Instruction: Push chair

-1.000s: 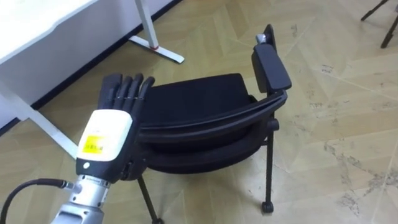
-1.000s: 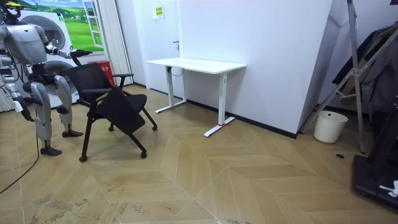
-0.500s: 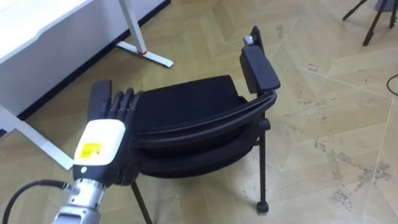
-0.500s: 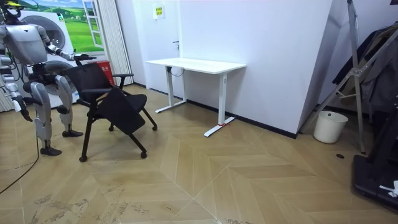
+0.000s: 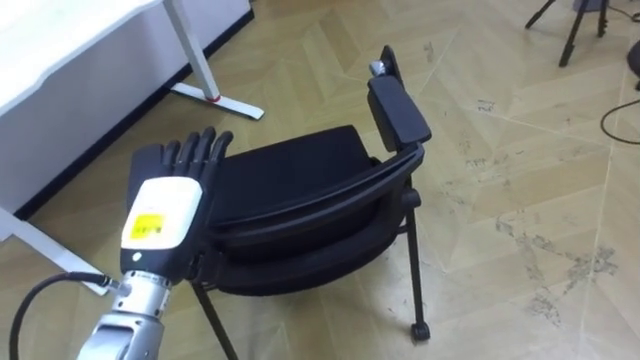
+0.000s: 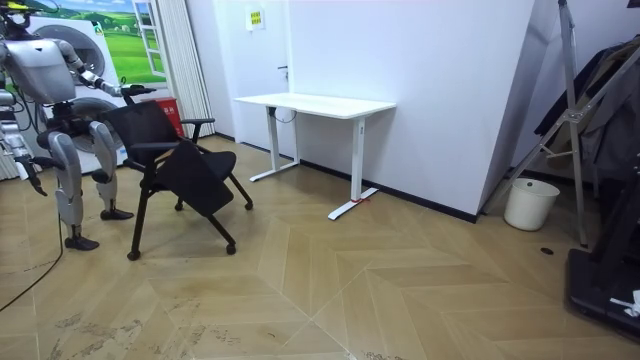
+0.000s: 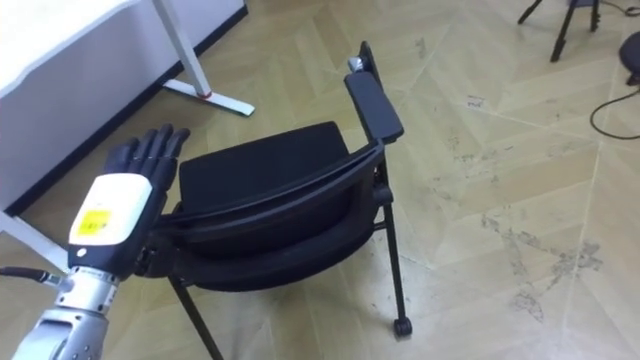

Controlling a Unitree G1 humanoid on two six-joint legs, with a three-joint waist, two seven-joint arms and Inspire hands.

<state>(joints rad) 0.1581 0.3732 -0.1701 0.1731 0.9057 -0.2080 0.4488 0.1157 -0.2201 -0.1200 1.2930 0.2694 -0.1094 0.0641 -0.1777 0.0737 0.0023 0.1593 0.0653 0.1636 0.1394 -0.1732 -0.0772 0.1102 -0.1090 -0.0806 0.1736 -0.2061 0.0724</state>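
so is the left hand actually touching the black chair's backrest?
Cannot tell. In the left eye view the left hand overlaps the black chair's curved backrest, hiding any contact.

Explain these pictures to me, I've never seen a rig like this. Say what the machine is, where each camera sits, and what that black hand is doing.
The machine is a two-legged humanoid robot with two arms and five-fingered hands. Two pictures come from a stereo camera in its head, looking down at its work. The third comes from a camera standing in the room, which shows most of the robot behind a black chair on a wooden floor. A white desk stands on the robot's left. In the head views, the black hand with the white back is its left hand. Its fingers are straight and it lies against the left end of the chair's backrest, apparently to push it. It grips nothing. The right hand hangs at its side.
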